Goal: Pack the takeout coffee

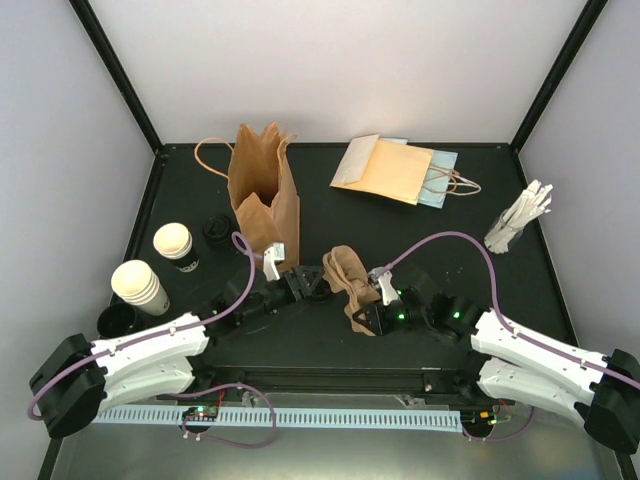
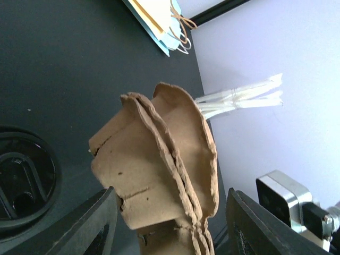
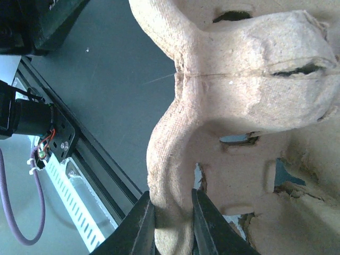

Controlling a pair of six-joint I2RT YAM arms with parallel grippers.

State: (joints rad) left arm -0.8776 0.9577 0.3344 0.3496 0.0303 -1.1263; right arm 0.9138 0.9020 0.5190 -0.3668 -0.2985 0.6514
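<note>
Dark table (image 1: 330, 215), white walls. Right hand (image 3: 172, 223) pinching pulp carrier (image 3: 239, 95) rim; left hand (image 2: 170, 228) half open, straddling it. Far cup (image 1: 172, 245), near cup (image 1: 140, 285) way left. Best bet imo: clamp left on one layer, peel slow.

Picking up tan-brown on the pulp carrier (image 1: 345, 278), fibrous and flecked with darker specks. Seeing cream-white on the rear cup (image 1: 172, 238), with a black sleeve (image 1: 184, 263) carrying a small pale mark. Catching cream-white again on the front cup (image 1: 138, 282), ringed with thin darker lines. Spotting plain black on the rear lid (image 1: 215, 230) and the front lid (image 1: 117, 320). Reading kraft brown on the standing paper bag (image 1: 262, 185), manila yellow over pale blue on the flat bags (image 1: 395, 170). Getting white from the stirrers (image 1: 520, 218). Noting matte black across the table (image 1: 320, 342), white shells with black joints on the left arm (image 1: 140, 360) and right arm (image 1: 540, 365), purple on the cables (image 1: 450, 236).
</note>
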